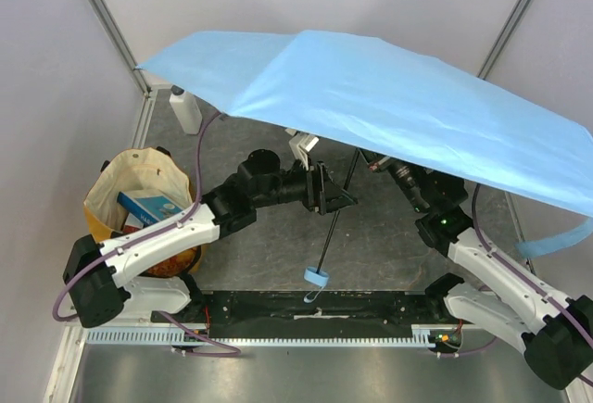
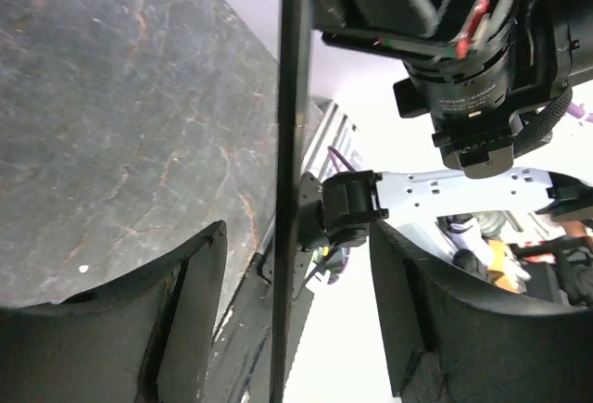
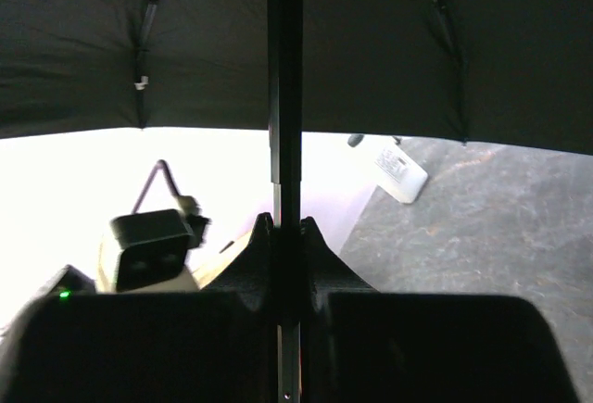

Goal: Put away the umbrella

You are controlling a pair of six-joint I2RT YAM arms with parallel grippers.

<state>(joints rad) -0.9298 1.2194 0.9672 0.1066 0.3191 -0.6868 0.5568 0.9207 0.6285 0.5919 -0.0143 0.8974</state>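
Umbrella [image 1: 371,107] fully open, canopy spread over desk [image 1: 389,245]. Right gripper [image 3: 284,236] jaws pinching shaft [image 3: 283,97]. Left gripper [image 2: 296,273] jaws spread, astride shaft, not touching. Judgement: collapsing and stowing both pending.

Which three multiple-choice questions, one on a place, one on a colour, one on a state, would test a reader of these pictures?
1. Where does the tote bag stand?
A. far left
B. far right
C. centre

2. What colour is the umbrella?
A. red
B. light blue
C. green

3. How is the right claw?
A. wide open
B. shut on the shaft
C. holding a bottle

Answers: 1 A, it sits at the left edge of the top view; 2 B, its spread canopy is sky blue; 3 B, the right wrist view shows it clamped on the black shaft.
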